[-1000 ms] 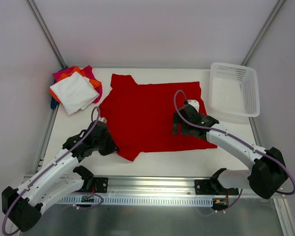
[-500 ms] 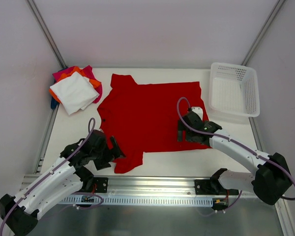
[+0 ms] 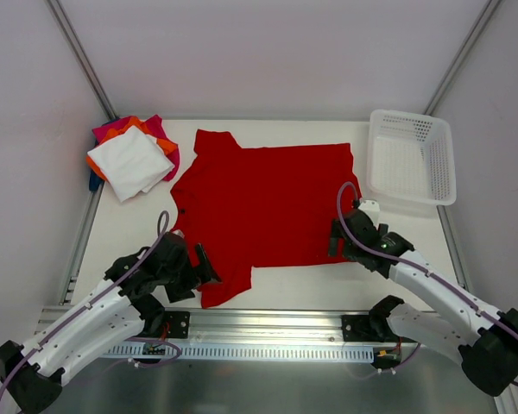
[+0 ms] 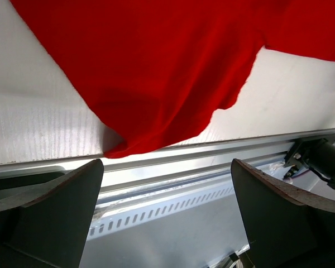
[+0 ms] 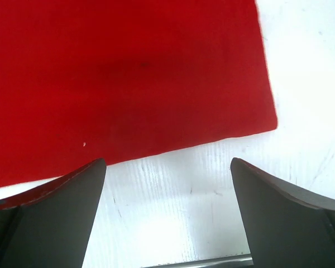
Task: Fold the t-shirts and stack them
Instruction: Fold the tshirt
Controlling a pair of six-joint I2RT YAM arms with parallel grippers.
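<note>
Lying flat on the worktop point(image 3: 293, 280), the red t-shirt point(image 3: 268, 203) is offering you fold edges; your left hand point(image 3: 204, 262) and right hand point(image 3: 335, 243) are hovering at its near corners, both spread (folded t-shirts point(image 3: 131, 159) are waiting far-left).

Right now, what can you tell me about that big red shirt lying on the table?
The red t-shirt is plain, soft-looking cloth with short sleeves, spread nearly flat and unfolded on the white table, neck toward the left. Its near sleeve is rumpled and reaches almost to the table's front edge. The left gripper by that sleeve and the right gripper by the near hem corner are both open, holding nothing.
</note>
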